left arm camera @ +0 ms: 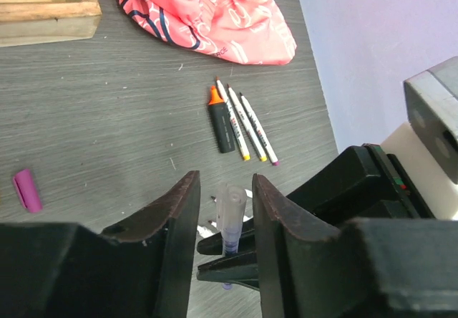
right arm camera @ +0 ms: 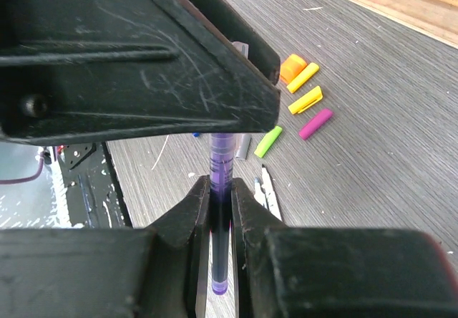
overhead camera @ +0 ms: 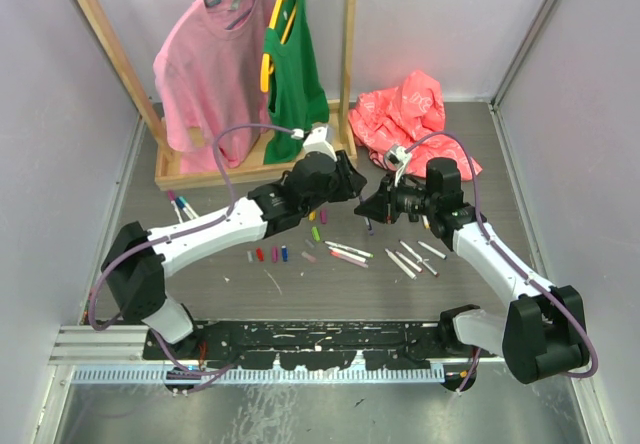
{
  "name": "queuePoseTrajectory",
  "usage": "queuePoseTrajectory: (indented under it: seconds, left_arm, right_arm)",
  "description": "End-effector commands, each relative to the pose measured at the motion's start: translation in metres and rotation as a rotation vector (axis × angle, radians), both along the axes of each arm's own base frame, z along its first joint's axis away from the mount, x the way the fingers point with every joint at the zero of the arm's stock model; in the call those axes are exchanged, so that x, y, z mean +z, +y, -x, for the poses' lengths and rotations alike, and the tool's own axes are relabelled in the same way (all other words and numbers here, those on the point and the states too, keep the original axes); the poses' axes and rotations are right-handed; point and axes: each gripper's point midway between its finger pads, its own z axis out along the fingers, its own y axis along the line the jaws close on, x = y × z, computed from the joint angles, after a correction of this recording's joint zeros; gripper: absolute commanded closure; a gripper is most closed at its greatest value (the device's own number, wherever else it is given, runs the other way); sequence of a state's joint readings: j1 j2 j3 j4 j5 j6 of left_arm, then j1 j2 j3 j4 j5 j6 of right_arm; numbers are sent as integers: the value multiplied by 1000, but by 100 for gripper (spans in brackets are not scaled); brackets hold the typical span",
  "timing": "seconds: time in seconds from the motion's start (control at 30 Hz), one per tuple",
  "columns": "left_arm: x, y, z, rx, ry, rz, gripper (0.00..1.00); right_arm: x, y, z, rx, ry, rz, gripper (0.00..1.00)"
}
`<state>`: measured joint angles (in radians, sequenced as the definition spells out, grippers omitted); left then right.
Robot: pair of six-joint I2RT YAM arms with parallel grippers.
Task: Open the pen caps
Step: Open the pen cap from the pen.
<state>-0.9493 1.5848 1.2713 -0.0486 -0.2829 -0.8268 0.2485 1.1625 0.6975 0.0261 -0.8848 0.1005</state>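
My right gripper (right arm camera: 220, 189) is shut on a purple-tinted pen (right arm camera: 220, 221) and holds it upright above the table. It sits at mid table in the top view (overhead camera: 374, 204). My left gripper (left arm camera: 225, 189) is open, and its jaws straddle the pen's clear upper end (left arm camera: 232, 207) with a small gap on each side. It faces the right gripper in the top view (overhead camera: 350, 186). Loose caps lie below: orange (right arm camera: 292, 67), yellow (right arm camera: 305, 99), magenta (right arm camera: 315, 123) and green (right arm camera: 268, 141). More caps (overhead camera: 268, 254) and white pens (overhead camera: 348, 251) lie nearer the front.
A black highlighter with a bare orange tip (left arm camera: 220, 121) lies beside three white pens (left arm camera: 247, 128). A purple cap (left arm camera: 27, 190) lies to the left. A red plastic bag (overhead camera: 410, 114) and a wooden clothes rack base (overhead camera: 200, 172) with hanging shirts stand at the back.
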Motion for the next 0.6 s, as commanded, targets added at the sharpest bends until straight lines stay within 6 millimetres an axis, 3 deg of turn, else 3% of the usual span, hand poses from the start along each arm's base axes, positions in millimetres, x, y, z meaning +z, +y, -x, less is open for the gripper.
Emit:
queuePoseTrajectory:
  seconds: [0.0, 0.13, 0.27, 0.57]
  left_arm:
    - [28, -11, -4, -10, -40, 72, 68]
    - [24, -12, -2, -22, -30, 74, 80]
    - [23, -12, 0, -32, -30, 77, 99]
    - [35, 0, 0, -84, -67, 215, 100]
  right_arm:
    - [28, 2, -9, 3, -115, -5, 99]
    - [27, 3, -8, 4, -119, -1, 99]
    - [27, 3, -6, 18, -117, -4, 97]
    - [31, 12, 7, 104, -58, -64, 77]
